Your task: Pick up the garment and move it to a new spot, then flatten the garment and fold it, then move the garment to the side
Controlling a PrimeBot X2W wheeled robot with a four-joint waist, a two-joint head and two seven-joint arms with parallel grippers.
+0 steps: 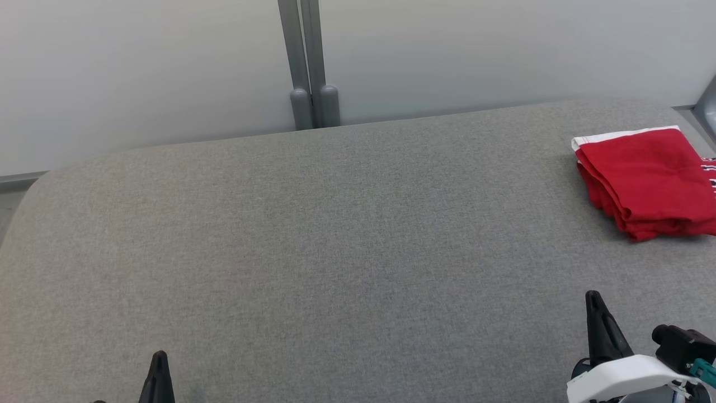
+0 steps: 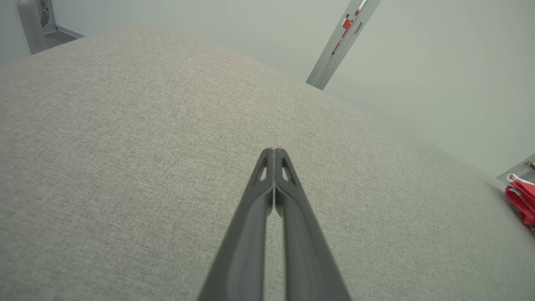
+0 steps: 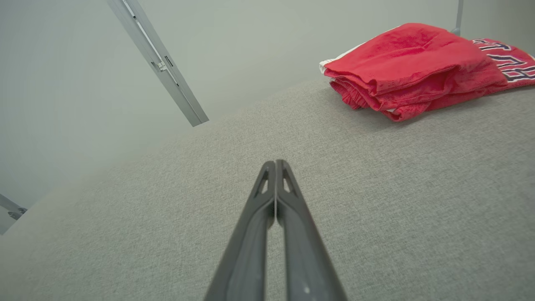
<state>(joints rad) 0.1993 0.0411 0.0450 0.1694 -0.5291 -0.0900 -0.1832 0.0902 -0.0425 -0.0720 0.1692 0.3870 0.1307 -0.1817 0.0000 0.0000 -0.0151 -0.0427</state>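
Two grippers, one garment, one grey fabric-covered surface and a pair of grey posts make up our count. Our left gripper (image 2: 274, 151) has its jaws clenched, the fingertips pressed together on nothing, above bare surface (image 1: 335, 252). Beyond those jaws and to their right, the two posts (image 1: 309, 56) stand side by side against the pale wall. Our right gripper (image 3: 276, 162) is likewise clenched and empty. The garment (image 1: 643, 179) lies ahead of the right jaws and to their right, well apart from them, and far to the right of the left jaws. From the head view we get a white band along its far edge. From the right wrist view we get the stacked layers of its folded side and dark, white-edged lettering at its right end. The left wrist view catches a red sliver of it. We see it red, folded into a compact stack, resting on the surface.
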